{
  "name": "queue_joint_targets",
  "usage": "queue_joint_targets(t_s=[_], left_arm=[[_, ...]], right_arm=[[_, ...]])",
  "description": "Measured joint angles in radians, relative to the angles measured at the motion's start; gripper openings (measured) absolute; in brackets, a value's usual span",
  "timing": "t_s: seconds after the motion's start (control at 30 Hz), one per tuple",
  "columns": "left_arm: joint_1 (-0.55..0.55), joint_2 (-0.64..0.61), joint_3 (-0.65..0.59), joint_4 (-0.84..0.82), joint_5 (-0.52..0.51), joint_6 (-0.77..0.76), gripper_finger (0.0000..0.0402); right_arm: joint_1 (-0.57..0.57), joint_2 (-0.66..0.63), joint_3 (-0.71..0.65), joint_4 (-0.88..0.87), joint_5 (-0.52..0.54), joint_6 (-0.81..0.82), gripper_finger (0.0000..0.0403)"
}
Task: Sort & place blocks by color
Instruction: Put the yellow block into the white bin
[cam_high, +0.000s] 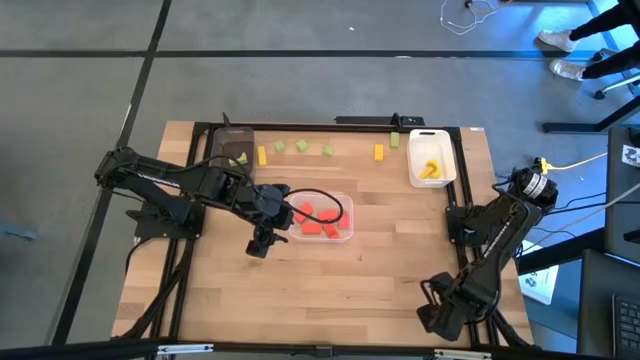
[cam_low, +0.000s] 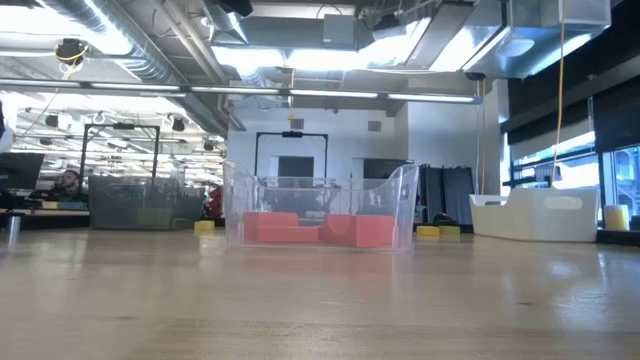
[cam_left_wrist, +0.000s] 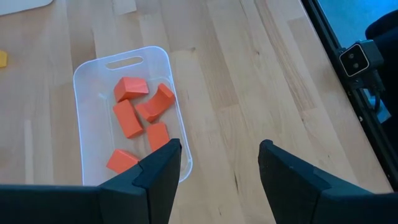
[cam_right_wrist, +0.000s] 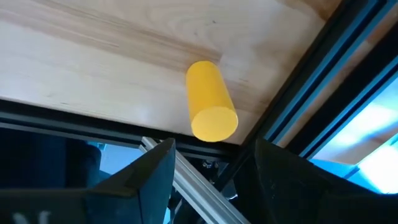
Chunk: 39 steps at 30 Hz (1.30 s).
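Five red blocks (cam_left_wrist: 134, 118) lying loose inside the clear tray, wedge and brick shapes, some touching. Green blocks (cam_high: 300, 146) and two yellow blocks (cam_high: 262, 154) strung along the far edge of the table, apart from one another. One green block (cam_high: 239, 159) in the dark tray. Yellow pieces (cam_high: 430, 170) in the white tray. Yellow cylinder (cam_right_wrist: 210, 102) standing upright at the table's edge.

- Bright, even light falls from overhead ceiling fixtures (cam_low: 300, 55), which glare white in the low view.
- Shadows on the table (cam_high: 330, 280) are soft and faint.
- In the right wrist view, the near fingers (cam_right_wrist: 149, 180) look dark.
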Motion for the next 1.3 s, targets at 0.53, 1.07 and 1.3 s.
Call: queue_joint_targets(t_s=[0.53,1.07,1.3], left_arm=[[0.0,0.0,0.0,0.0,0.0,0.0,0.0202],[0.0,0.0,0.0,0.0,0.0,-0.002,0.0202],[0.0,0.0,0.0,0.0,0.0,-0.003,0.0202]], right_arm=[[0.007,0.023,0.001,0.009,0.018,0.029,0.022],[0.013,0.079,0.001,0.028,0.021,-0.033,0.022],[0.027,0.079,0.001,0.029,0.061,-0.023,0.022]])
